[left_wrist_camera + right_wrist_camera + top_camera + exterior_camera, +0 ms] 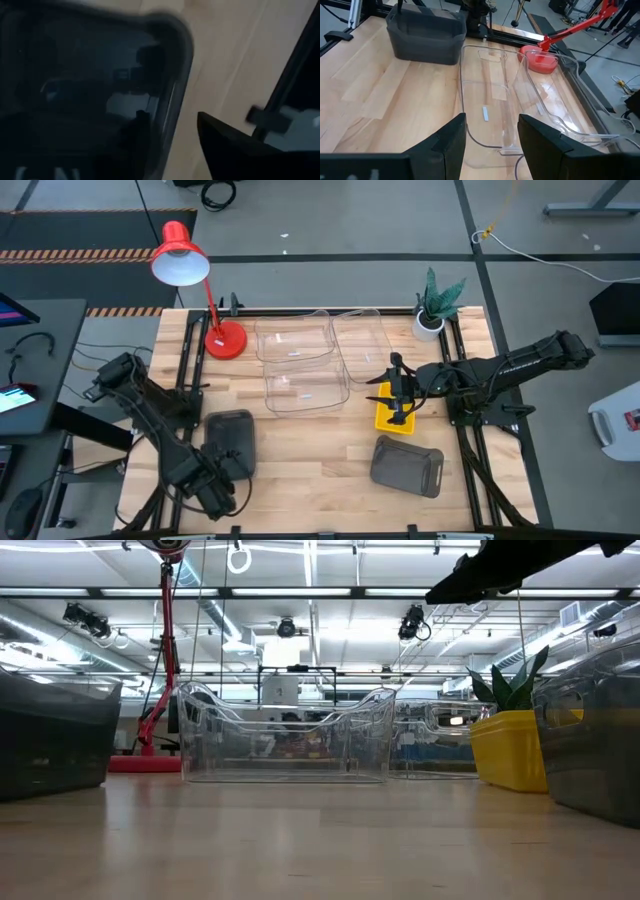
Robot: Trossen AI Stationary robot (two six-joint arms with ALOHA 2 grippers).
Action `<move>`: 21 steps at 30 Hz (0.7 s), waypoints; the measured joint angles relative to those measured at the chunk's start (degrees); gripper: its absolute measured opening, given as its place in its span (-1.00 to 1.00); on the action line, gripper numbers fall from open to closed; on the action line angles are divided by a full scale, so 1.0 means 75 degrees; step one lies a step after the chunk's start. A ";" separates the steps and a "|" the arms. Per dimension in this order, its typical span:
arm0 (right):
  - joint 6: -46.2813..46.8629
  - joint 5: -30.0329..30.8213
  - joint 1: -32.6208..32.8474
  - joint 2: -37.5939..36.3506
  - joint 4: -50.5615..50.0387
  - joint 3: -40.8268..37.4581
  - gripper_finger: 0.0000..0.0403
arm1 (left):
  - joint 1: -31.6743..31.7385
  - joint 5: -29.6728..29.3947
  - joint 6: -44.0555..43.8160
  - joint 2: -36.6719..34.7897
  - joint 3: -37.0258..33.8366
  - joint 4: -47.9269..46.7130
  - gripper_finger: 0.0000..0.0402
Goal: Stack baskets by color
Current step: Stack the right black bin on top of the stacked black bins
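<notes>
Grey plastic is where the work stands: the grey basket at the table's front left sits under the left gripper, and the left wrist view shows its rounded rim with one dark finger outside the wall and the other apparently inside, a gap showing on the outer side, so the jaws look released or releasing rather than clenched on the rim, though I cannot tell this for certain. Whether this basket is one tray or several nested I cannot tell from above. A second grey basket lies well apart at the front right, so the grey set is judged not yet gathered. Yellow looks further along: only one yellow footprint shows, just under the right gripper, which may be a finished stack. That gripper's fingers stand spread and empty in its wrist view, hovering over a clear basket. Three clear baskets still lie side by side near the table's middle and back, touching or nearly so but not nested, so clear is judged untouched. Beyond them stand the red desk lamp and the small potted plant at the back edge of the wooden table
</notes>
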 joint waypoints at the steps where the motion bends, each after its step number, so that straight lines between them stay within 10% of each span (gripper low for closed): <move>1: 0.0014 -0.0016 -0.0002 0.0000 0.0000 0.0000 -0.09 | 0.0070 -0.0032 0.0006 -0.0010 0.0000 0.0095 -0.12; 21: 0.1841 -0.0355 0.1262 0.1260 -0.0898 0.0000 -0.09 | 0.1604 -0.1369 0.2860 -0.0005 0.0000 0.2092 -0.17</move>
